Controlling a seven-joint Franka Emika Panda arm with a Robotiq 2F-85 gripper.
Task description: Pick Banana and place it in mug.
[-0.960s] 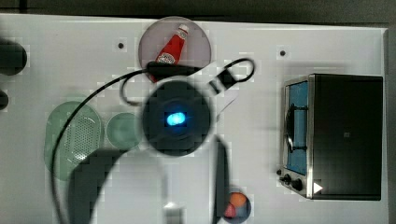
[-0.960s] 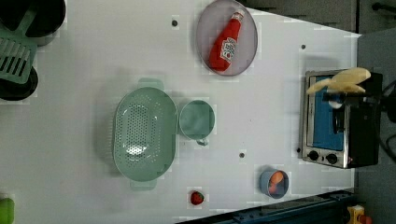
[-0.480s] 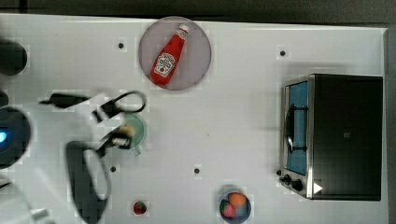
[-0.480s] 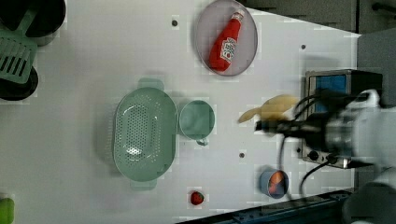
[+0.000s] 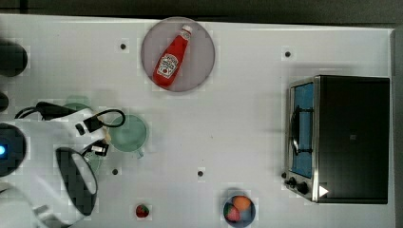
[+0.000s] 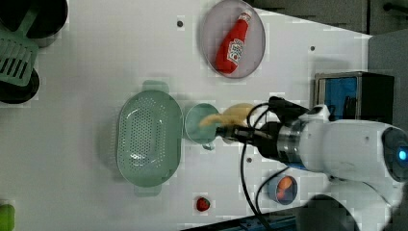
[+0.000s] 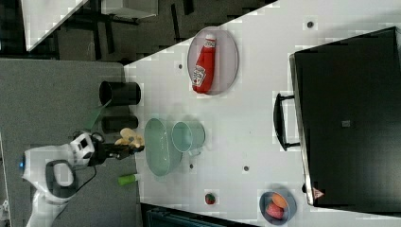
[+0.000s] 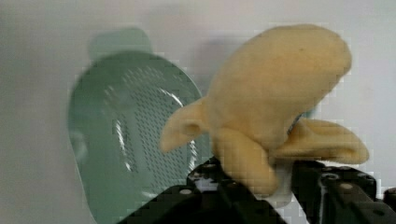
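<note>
Pincer (image 6: pixel 226 131) clenched on the banana (image 6: pixel 231 115), which was lifted clear of the white tabletop (image 6: pixel 120 57). In the left view the banana's tip overlapped the rim of the mug (image 6: pixel 198 123); in the wrist view the banana (image 8: pixel 275 93) hung in front of the perforated colander (image 8: pixel 126 140). Mug (image 5: pixel 128 134) stood upright, just beside the colander (image 6: pixel 149 137). Ketchup bottle (image 5: pixel 172 58) lay on a round grey plate (image 5: pixel 202 42), well apart from the mug. Toaster oven (image 5: pixel 342 137) sat at the top view's right, a small fruit bowl (image 5: pixel 239 209) near its front corner.
</note>
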